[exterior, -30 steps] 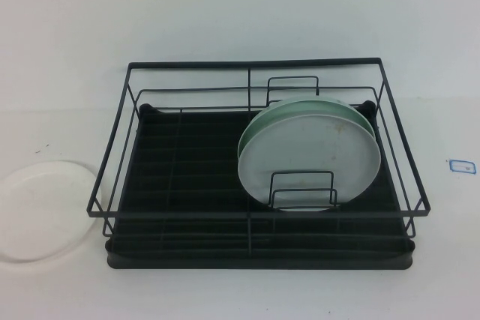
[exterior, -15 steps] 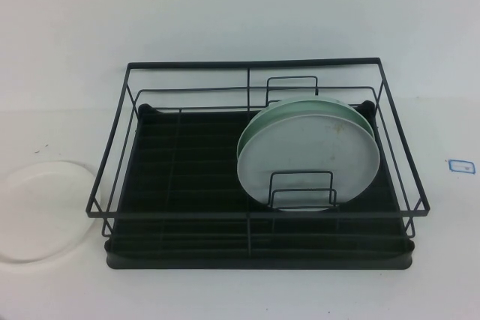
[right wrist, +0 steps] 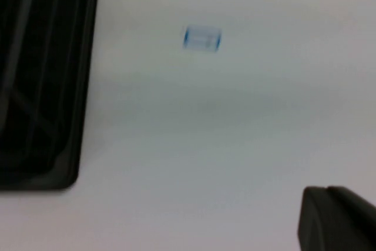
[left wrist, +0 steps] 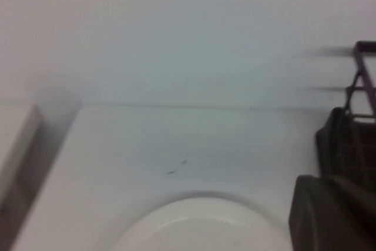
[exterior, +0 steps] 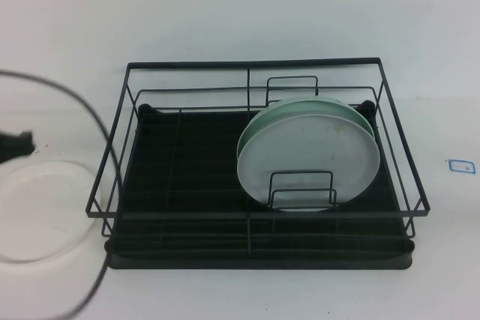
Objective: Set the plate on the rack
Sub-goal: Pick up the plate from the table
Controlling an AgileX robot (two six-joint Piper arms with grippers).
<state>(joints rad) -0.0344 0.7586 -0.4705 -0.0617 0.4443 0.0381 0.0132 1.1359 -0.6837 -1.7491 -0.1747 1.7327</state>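
The creamy-white plate [exterior: 41,211] lies flat on the table left of the rack [exterior: 259,249], and its far rim also shows in the left wrist view [left wrist: 200,227]. The black wire rack holds a pale green plate [exterior: 341,114] and a greyish-white smudged plate [exterior: 304,159], both upright at its right side. My left gripper [exterior: 16,145] shows as a dark tip at the left edge, just above the creamy-white plate's far rim, with a dark cable arcing over it. A dark part of my right gripper [right wrist: 338,218] shows only in the right wrist view, over bare table right of the rack's corner [right wrist: 41,80].
A small blue-edged sticker [exterior: 460,165] lies on the table right of the rack and also shows in the right wrist view [right wrist: 201,38]. The left half of the rack holds no plates. A pale raised edge [left wrist: 17,145] shows at the table's left side.
My left gripper and its cable have come into the high view from the left, above the creamy-white plate. The plates and the rack have not moved.
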